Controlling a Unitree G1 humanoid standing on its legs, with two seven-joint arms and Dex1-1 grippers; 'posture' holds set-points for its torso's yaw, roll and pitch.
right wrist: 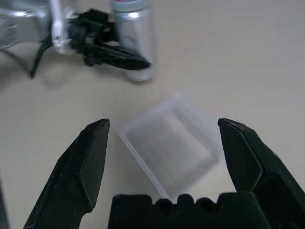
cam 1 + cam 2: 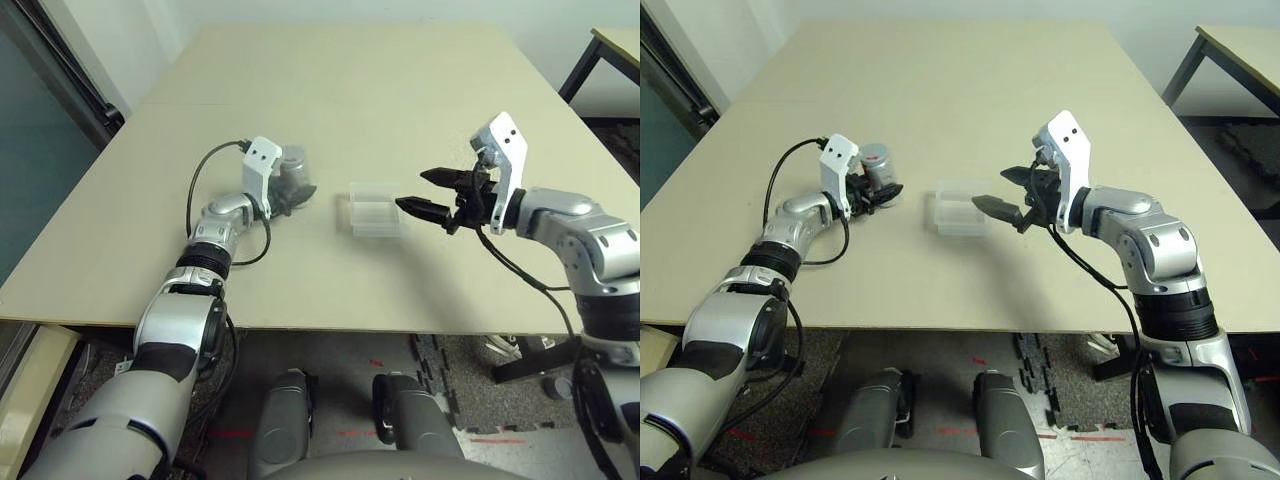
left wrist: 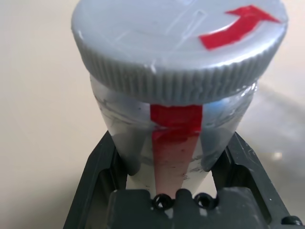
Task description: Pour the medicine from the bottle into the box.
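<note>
Right now the small silvery-grey cylindrical bottle (image 2: 294, 172), topped by a ribbed round grey cap with a red arrow mark (image 3: 181, 43), stands upright on the pale beige tabletop (image 2: 330, 90), its long axis vertical. The left gripper (image 2: 290, 197) has its two black fingers closed around the lower body of the bottle, one on each side, as the left wrist view makes plain; the cap is still on.

Just beside the bottle, toward the robot's right, lies the small shallow square box of clear whitish plastic (image 2: 374, 210), flat on the table with its open side up. It sits between the two grippers. The right gripper (image 2: 432, 192) hovers just to the right of the box with its fingers spread wide apart and holding nothing; in the right wrist view the box lies straight ahead between those open fingers (image 1: 93, 167).

So the relation that matters, as I judge it: the box is a short way sideways from the held bottle, and the left arm is the one already on the bottle, while the right is the nearer to the box and free to deal with the cap or steady the box.

Beyond the table, a dark table leg (image 2: 580, 65) and floor mats (image 2: 455, 350) show.
</note>
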